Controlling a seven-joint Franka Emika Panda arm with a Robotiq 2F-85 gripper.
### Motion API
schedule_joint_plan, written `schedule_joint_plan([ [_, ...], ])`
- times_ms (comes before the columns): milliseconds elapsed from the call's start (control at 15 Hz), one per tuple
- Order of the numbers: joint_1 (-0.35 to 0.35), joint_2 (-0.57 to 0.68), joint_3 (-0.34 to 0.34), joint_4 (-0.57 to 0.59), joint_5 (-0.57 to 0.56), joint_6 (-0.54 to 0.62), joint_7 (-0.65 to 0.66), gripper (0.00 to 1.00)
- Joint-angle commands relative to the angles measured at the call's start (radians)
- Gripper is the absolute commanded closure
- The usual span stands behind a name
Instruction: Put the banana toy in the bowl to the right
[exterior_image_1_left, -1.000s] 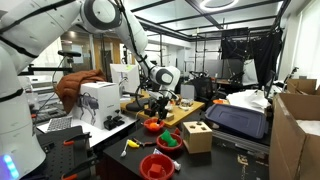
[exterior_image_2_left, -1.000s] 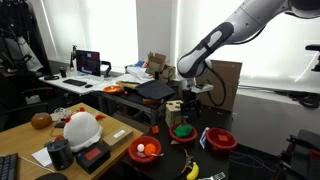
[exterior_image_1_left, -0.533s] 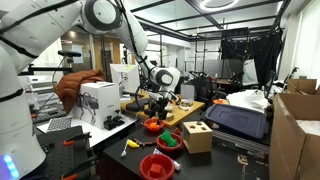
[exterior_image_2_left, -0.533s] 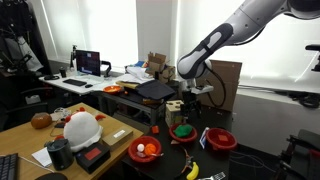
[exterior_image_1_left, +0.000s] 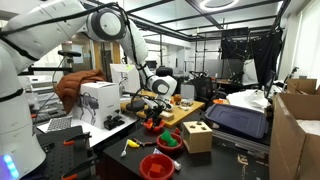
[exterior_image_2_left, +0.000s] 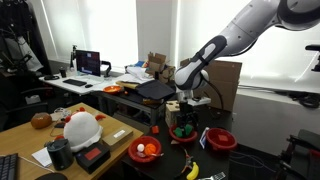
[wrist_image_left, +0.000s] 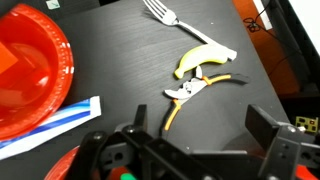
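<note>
The banana toy (wrist_image_left: 199, 61) is small, yellow and curved. It lies on the black table beside orange-handled pliers (wrist_image_left: 192, 92) and a fork (wrist_image_left: 163, 14). It also shows near the table's front edge in both exterior views (exterior_image_2_left: 190, 170) (exterior_image_1_left: 134, 143). My gripper (wrist_image_left: 205, 135) is open and empty, hovering above the table short of the banana. In both exterior views it (exterior_image_2_left: 181, 114) (exterior_image_1_left: 155, 108) hangs over the cluster of red bowls. One red bowl (wrist_image_left: 30, 70) fills the left of the wrist view. Three red bowls (exterior_image_2_left: 146, 150) (exterior_image_2_left: 218, 139) (exterior_image_2_left: 183, 131) stand near the gripper.
A blue-and-white strip (wrist_image_left: 50, 118) lies by the red bowl. A wooden block box (exterior_image_1_left: 197, 137) stands beside the bowls. A white rounded object (exterior_image_2_left: 80, 128) and a black-red device (exterior_image_2_left: 95, 155) sit on the wooden desk. Cardboard boxes (exterior_image_1_left: 295, 130) stand at one side.
The arm has bent and shifted a little, lowering the open gripper slightly over the bowls. The banana and the bowls have not moved.
</note>
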Motion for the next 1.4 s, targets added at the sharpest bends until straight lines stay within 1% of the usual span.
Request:
schedule_joint_plan([
  [0, 0.026, 0.078, 0.023, 0.033, 0.056, 0.073, 0.058, 0.00],
  [200, 0.056, 0.138, 0.036, 0.044, 0.073, 0.109, 0.092, 0.00],
  [400, 0.078, 0.184, 0.038, 0.061, 0.071, 0.103, 0.122, 0.00],
  [600, 0.079, 0.197, 0.031, 0.046, 0.074, 0.098, 0.150, 0.00],
  [667, 0.081, 0.195, 0.026, 0.034, 0.078, 0.118, 0.167, 0.00],
  [800, 0.075, 0.204, 0.025, 0.036, 0.086, 0.106, 0.192, 0.00],
  [1067, 0.069, 0.214, 0.036, 0.030, 0.091, 0.094, 0.185, 0.00],
  [1333, 0.070, 0.211, 0.029, 0.002, 0.083, 0.063, 0.183, 0.00],
])
